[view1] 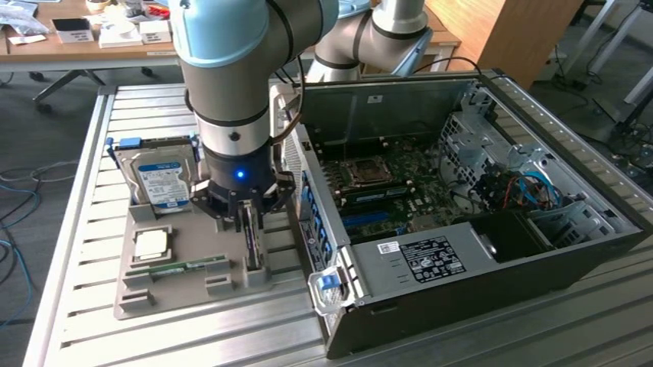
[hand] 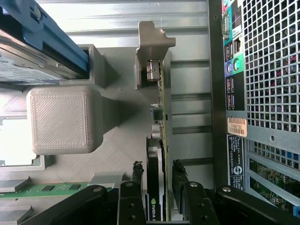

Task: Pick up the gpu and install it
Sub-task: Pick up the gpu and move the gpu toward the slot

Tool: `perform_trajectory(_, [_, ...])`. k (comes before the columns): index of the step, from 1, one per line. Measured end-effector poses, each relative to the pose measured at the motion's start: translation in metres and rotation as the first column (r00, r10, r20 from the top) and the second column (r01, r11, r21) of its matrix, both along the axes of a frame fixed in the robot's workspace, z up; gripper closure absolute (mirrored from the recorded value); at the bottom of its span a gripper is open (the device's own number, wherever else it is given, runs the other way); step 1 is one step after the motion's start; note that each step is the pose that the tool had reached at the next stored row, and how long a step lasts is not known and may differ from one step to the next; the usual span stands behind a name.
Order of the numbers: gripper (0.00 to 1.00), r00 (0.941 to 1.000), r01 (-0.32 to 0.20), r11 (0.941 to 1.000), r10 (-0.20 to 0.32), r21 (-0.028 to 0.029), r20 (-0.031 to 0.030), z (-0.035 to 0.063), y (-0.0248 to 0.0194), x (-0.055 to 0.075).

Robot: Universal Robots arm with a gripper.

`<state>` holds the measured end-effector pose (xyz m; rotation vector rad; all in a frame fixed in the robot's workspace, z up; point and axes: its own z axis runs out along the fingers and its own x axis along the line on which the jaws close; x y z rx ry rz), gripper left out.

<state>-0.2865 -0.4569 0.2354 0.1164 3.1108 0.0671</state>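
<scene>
The gpu [hand: 153, 154] stands on edge in a slot of the grey printed holder [view1: 173, 294], on the side of the holder nearest the computer case [hand: 272, 70] and just beside the case's rear panel. Its metal end bracket [hand: 151, 70] is tucked against an upright post of the holder. The pincer [view1: 248, 222] is down over the card with its jaws parted. In the wrist view the fingers [hand: 180, 187] stand one on each face of the card, and a thin strip of light shows on both sides, so nothing is clamped yet. The step in hand looks like the grasp itself. To do it well, the jaws should probably close square to the card, with the pads meeting the flat cooler shroud and the bare board rather than the fan or the small parts along the edge. The gaps look roughly even, which should stop the card being pushed sideways in its slot as the pads meet it. The grip probably needs to be firm but not crushing, since the board is thin. The hard drive [view1: 164, 183] and the memory stick [view1: 183, 267] lie farther from the case on the same holder, clear of the fingers, and the holder rests on the slatted bench [view1: 153, 107].
</scene>
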Motion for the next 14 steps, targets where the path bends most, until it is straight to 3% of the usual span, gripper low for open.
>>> perform_trajectory(2, [0.62, 1.0, 0.0, 1.0, 0.0, 0.0, -0.0001, 0.0, 0.0, 0.0])
perform_trajectory(4, [0.73, 1.0, 0.0, 1.0, 0.0, -0.0001, -0.0001, 0.0, 0.0, 0.0])
perform_trajectory(14, [0.73, 1.0, -0.005, 1.0, 0.005, -0.0001, 0.0, 0.0, 0.0, 0.0])
